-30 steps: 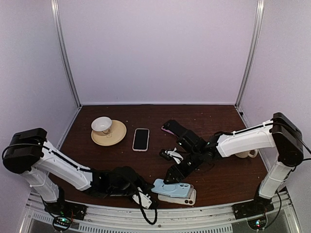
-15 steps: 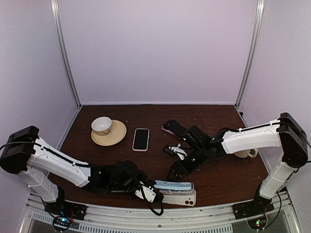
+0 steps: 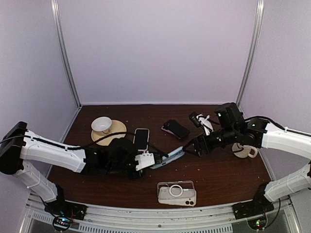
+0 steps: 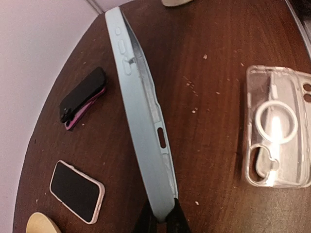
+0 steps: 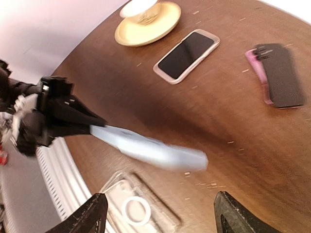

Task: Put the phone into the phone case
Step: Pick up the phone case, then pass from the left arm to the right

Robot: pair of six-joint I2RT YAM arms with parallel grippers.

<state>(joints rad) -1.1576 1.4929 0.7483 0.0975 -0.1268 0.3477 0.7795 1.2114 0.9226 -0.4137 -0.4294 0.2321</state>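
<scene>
— Where's the blue case?
— Lifted edge-on over the middle of the surface. The left gripper pinches its lower end, with the fingers mostly cut off by the frame.
— And the right gripper?
— Spread wide near the case's free end, which is blurred in its own view.
— The phone?
— Flat, screen up, beside the saucer. A clear case lies by the near edge.
</scene>
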